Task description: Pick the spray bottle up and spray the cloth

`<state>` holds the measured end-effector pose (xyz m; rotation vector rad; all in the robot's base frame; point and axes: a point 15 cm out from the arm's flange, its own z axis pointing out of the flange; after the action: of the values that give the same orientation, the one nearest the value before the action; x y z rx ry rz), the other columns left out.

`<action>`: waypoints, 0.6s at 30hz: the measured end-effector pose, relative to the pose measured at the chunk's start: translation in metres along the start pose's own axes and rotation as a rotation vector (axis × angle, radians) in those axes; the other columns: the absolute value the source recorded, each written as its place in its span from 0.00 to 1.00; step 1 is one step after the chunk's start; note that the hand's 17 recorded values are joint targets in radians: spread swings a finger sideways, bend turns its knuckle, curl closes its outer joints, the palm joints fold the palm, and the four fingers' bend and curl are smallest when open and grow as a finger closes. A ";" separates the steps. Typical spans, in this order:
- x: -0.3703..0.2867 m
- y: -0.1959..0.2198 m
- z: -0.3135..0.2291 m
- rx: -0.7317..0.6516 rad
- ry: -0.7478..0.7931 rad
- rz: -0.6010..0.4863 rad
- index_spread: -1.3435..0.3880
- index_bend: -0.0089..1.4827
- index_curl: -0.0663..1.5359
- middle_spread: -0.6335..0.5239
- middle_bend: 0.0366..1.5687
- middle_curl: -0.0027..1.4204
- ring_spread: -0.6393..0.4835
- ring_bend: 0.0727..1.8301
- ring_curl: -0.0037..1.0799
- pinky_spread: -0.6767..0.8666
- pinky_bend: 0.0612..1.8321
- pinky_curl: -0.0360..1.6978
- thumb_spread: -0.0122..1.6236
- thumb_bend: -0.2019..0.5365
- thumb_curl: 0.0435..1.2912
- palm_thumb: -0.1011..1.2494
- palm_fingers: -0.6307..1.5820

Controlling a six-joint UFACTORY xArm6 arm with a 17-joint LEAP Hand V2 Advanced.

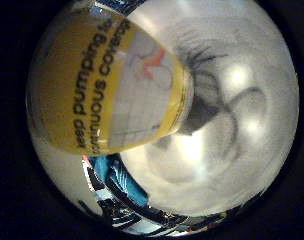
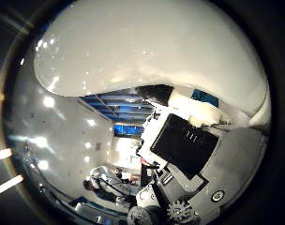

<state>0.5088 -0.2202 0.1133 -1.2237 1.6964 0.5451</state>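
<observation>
I have the spray bottle [image 1: 112,85] right against the palm, its yellow-labelled body filling the little-finger view's upper left, long axis slanting toward the centre. Its white shoulder [image 2: 147,47] dominates the thumb view, so I judge it held for spraying. The hand [image 2: 184,150] appears curled round it. Blue cloth visible beyond the bottle.

The spray bottle [image 1: 112,85] sits right against my palm, its yellow-labelled body blocking much of the little finger side. Beyond it lies the crumpled cloth [image 1: 227,125], with open air between. On the thumb side the bottle's white body fills the view and my hand [image 2: 184,154] crowds beside it.
</observation>
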 end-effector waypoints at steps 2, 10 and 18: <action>-0.003 -0.004 -0.005 0.020 -0.005 -0.003 0.47 0.54 0.56 0.29 0.64 0.64 0.33 0.68 0.63 0.24 0.64 0.42 0.59 0.25 0.22 0.61 0.77; -0.054 -0.029 -0.040 0.117 -0.019 -0.095 0.54 0.71 0.67 0.34 0.79 0.69 0.34 0.73 0.73 0.29 0.68 0.58 0.61 0.26 0.24 0.70 0.76; -0.144 -0.024 -0.071 0.096 -0.040 -0.226 0.59 0.75 0.69 0.38 0.84 0.68 0.34 0.75 0.78 0.31 0.63 0.73 0.70 0.28 0.27 0.82 0.75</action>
<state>0.5079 -0.2156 0.2752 -1.3048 1.5095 0.3452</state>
